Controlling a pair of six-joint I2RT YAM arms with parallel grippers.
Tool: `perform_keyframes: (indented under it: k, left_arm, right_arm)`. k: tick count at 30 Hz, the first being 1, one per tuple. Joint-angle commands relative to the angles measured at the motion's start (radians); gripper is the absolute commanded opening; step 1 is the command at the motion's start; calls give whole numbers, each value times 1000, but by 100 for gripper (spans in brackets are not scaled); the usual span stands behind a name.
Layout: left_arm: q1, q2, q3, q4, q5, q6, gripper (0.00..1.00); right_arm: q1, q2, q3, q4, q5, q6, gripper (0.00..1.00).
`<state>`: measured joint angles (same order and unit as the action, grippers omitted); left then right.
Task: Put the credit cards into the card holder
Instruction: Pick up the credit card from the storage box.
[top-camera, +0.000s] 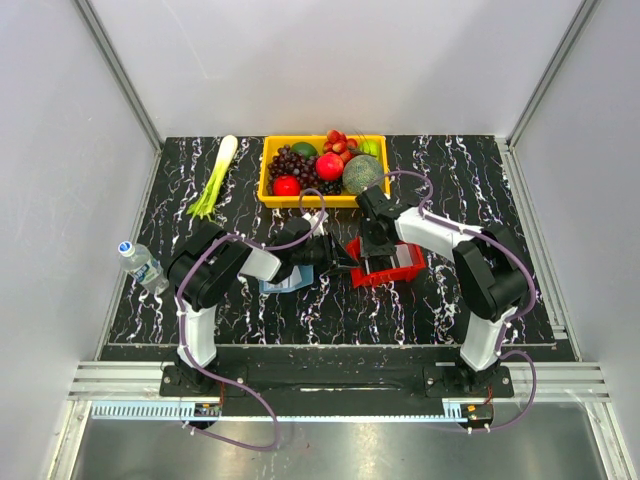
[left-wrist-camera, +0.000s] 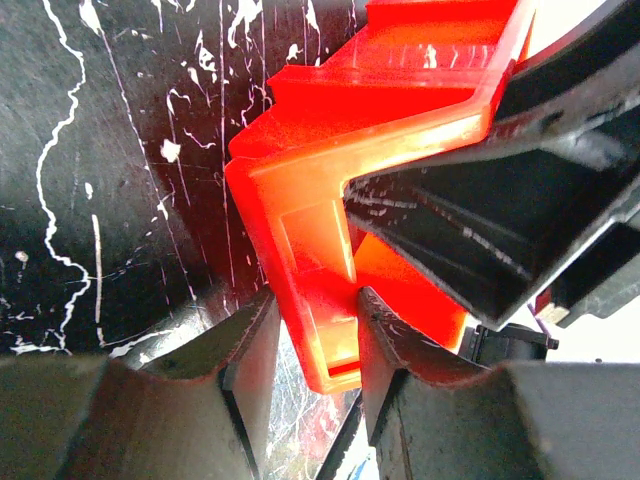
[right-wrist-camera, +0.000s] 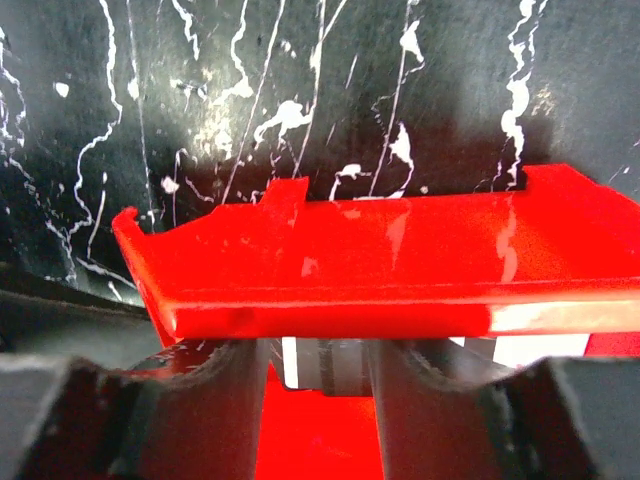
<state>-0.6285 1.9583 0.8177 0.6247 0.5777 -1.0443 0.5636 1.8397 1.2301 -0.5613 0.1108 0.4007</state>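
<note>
Container, pale blue and flat, is lying on the worktop (top-camera: 480, 180) under the left arm, near the red card holder. Left gripper (left-wrist-camera: 315, 330) jaws are clamping the card holder's wall. Right gripper (right-wrist-camera: 318, 352) jaws are flanking a white and grey card (right-wrist-camera: 300, 365) inside the card holder; whether they are gripping it cannot be told.

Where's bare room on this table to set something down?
Bare tabletop lies right of the yellow fruit basket and along the near strip between the arm bases. Crowded at the centre: the left end effector and the right end effector meet at the red card holder beside the blue container.
</note>
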Motion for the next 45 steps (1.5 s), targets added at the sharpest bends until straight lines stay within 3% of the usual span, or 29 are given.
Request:
perform_keyframes:
  k: [1,17,31,39,45]
  left_arm:
    - [0,-30,0,82,39,18,29]
    - [1,-29,0,79,39,21,29]
    - [1,-32,1,75,42,23,29]
    - [1,-24,6,75,45,20,29]
    - [3,-21,9,72,47,21,29]
  right_arm:
    - [13,-62,-20,-12,29,17,51]
    - [7,-148,-58,21,101,32,62]
    - [-2,27,-50,-41,98,32,63]
    - [28,139,-41,-42,-94,15,56]
    - [27,119,-31,-20,-89,35,35]
